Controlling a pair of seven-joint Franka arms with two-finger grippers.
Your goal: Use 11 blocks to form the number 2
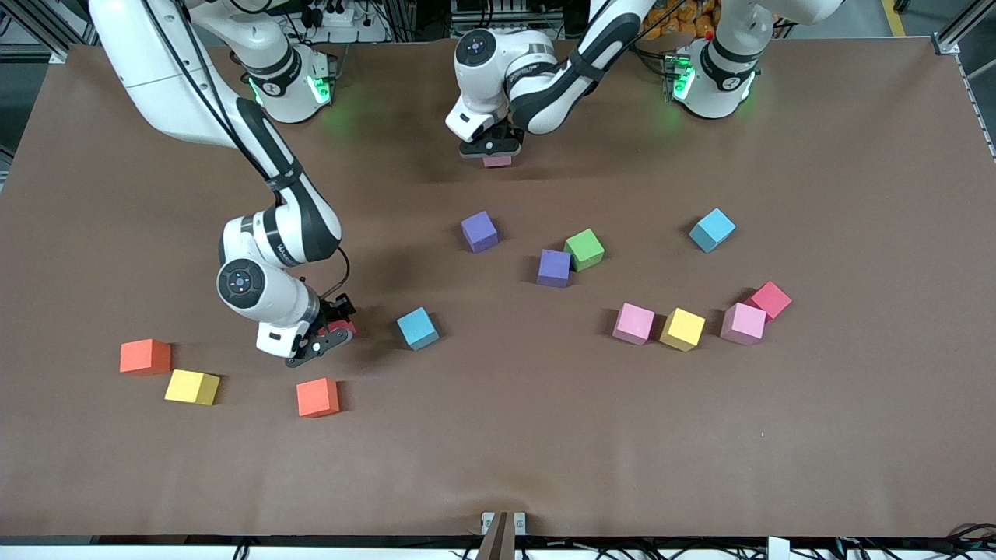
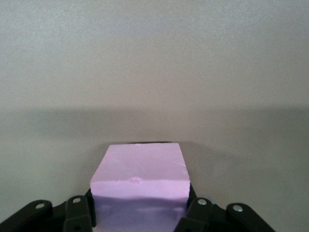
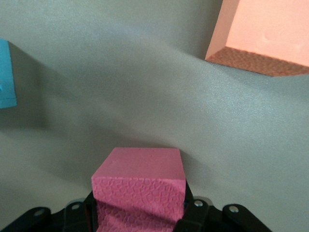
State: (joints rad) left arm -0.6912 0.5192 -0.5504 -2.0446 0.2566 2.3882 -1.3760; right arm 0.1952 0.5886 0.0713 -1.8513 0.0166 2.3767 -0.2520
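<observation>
We find the blocks scattered singly over the brown worktop; no digit shape is laid out, so no long axis or heading can be recorded for the number.

The left gripper hangs over the worktop near the robots' bases, about midway between the two arms' ends. Its fingers are closed against the two sides of a pale pink block — held square, top face level.

The right gripper is low over the worktop toward the right arm's end. Its fingers clamp a deep pink block, likewise held square.

Loose blocks, each resting flat:
- Toward the right arm's end: an orange block, a yellow block just beside it and nearer the front camera, and a second orange block nearest the camera of the three.
- A blue block lies near the right gripper, turned slightly askew.
- Mid-worktop: a purple block, and a second purple block touching a green block at a corner.
- Toward the left arm's end: a light blue block well apart; nearer the camera, a pink block close beside a second yellow block, then another pink block against a red-pink block.
</observation>
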